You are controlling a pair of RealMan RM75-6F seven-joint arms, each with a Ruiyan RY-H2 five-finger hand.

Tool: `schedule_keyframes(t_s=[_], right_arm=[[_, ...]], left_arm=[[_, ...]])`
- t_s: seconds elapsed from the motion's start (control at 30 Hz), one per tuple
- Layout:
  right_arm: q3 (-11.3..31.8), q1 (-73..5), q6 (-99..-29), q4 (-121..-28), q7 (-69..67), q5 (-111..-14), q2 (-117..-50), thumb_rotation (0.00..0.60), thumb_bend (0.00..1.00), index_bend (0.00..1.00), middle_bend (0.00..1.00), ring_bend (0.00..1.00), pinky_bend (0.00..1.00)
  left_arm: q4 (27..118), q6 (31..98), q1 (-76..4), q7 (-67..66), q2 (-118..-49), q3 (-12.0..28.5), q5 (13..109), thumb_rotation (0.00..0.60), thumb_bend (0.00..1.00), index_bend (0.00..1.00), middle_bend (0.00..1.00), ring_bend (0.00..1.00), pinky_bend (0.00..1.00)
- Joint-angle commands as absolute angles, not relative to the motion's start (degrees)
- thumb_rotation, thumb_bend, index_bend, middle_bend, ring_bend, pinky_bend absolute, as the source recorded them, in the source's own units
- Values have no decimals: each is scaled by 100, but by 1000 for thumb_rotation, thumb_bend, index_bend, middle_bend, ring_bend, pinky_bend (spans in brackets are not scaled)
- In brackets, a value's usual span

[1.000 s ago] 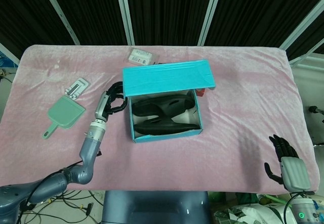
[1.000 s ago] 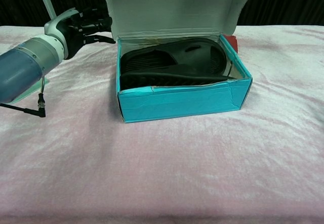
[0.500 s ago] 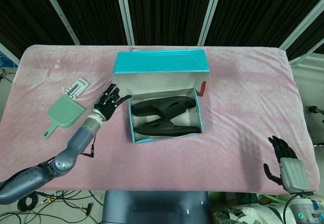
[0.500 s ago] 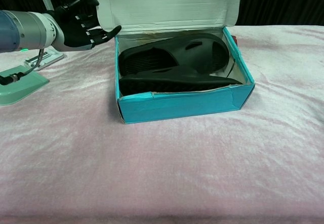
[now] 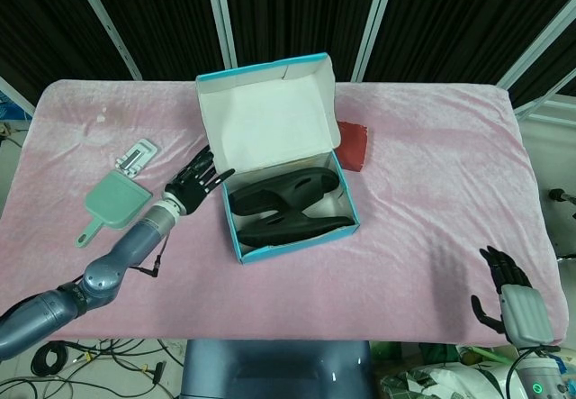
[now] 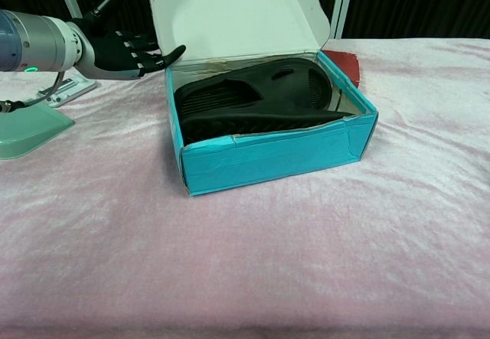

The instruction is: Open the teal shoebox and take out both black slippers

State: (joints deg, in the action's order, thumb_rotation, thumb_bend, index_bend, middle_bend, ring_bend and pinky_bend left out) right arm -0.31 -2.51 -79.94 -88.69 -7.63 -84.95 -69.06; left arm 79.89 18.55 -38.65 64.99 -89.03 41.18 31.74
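The lid [image 5: 266,115] of the teal cardboard shoebox [image 5: 292,201] is now being seen swung up and leaning partly back, its white inner face exposed; a second ago it was lying half over the box. The box itself is being found turned slightly on the pink plush-covered counter [image 5: 432,165], and a dark red flat object [image 5: 352,144] behind it is being uncovered. The left hand [image 5: 193,181] is being held just beside the box's left wall, fingers [image 6: 134,48] spread and gripping nothing, apart from the lid. The right hand [image 5: 504,293] is being kept at the counter's near right edge, fingers apart, empty, unchanged. Both black rubber slippers [image 5: 290,207] are lying inside the box, one leaning over the other. Opening is being judged nearly complete; slipper removal is not yet begun.
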Motion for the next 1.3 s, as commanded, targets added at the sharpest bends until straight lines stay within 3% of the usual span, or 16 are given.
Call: schedule_keyframes(t_s=[0.03,0.3,0.6,0.77,0.93,1.03,1.17,1.3], right_arm=[[-30,-253,-7986,-8842,-787,-8500,-6912,600,361,0,44,0,143],[-18,-287,-7963,-8796,-833,-8543,-6933,600,361,0,44,0,143],[-9,-365,-7865,-8762,-947,-8585,-6946,600,362,0,44,0,143],[13,-380,-7874,-8766,-943,-8582,-6929,600,362,0,44,0,143],[18,-391,-7830,-8747,-959,-8538,-6927,600,362,0,44,0,143],[22,-425,-7799,-8749,-939,-8558,-6936,600,362,0,43,0,143],[22,-449,-7811,-8772,-915,-8608,-6943,600,362,0,44,0,143],[2,-443,-7843,-8792,-891,-8648,-6936,600,362,0,44,0,143]], left_arm=[[8238,2081,-3920,5810,-8566,3899,3647,600,124,0,68,0,242],[8399,1881,-3956,4719,-7857,3402,4414,600,8,0,32,0,235],[8430,2222,-4049,3955,-7401,2783,4333,600,0,0,0,0,184],[8490,3039,-3963,3265,-7226,2378,4404,600,0,0,3,0,187],[9212,4633,-3677,2195,-7062,2088,4804,600,0,4,86,0,246],[9652,5471,-3632,1341,-7069,1937,5087,600,29,80,135,15,265],[9927,5929,-3816,294,-7179,1793,5291,600,136,166,197,90,294],[9819,6115,-4253,-884,-7527,1727,5269,600,169,178,203,103,303]])
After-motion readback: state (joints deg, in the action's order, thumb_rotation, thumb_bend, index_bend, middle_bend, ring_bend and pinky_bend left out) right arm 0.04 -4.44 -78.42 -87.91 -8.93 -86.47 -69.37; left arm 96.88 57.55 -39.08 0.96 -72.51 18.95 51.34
